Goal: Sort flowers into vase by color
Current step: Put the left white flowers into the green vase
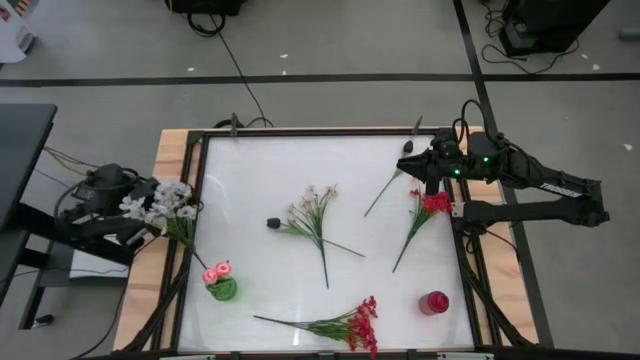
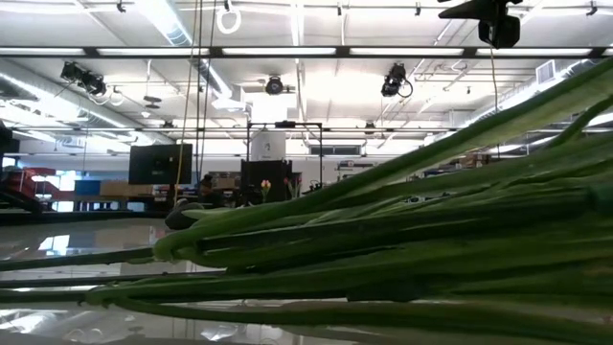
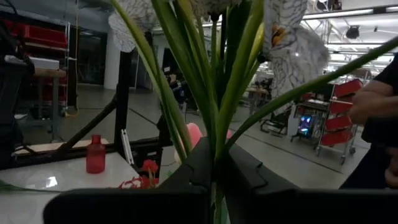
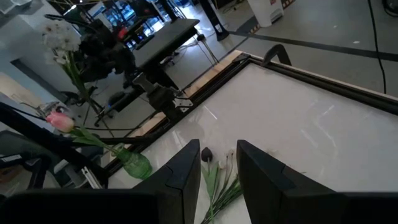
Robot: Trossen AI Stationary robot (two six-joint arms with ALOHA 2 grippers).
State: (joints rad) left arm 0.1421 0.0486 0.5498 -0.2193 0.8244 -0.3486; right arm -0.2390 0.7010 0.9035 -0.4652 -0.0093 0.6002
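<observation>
**White sprig in my left gripper, other flowers lying on the bench**

Green stems (image 2: 402, 240) are lying closest to the low camera and are filling the lower right of its view. My left gripper (image 3: 214, 165) is closing tight around the stems of a white flower sprig (image 1: 160, 205), and it is holding them at the left edge of the bench (image 1: 260, 160), with the blossoms over the wooden frame. Near it, a green vase (image 1: 222, 289) is standing with pink rosebuds (image 1: 217, 269) in it. A pale sprig (image 1: 313, 215) is lying at the middle of the bench, with a small dark bud (image 1: 273, 223) just beside it. A red spray (image 1: 345, 325) is lying along the near edge, and a red vase (image 1: 434, 302) is standing at the near right. My right gripper (image 4: 217, 163) is hovering over the far right part of the bench, its fingers a little apart and holding nothing. Another red spray (image 1: 428, 208) and a leafy stem (image 1: 385, 190) are lying beside it.
</observation>
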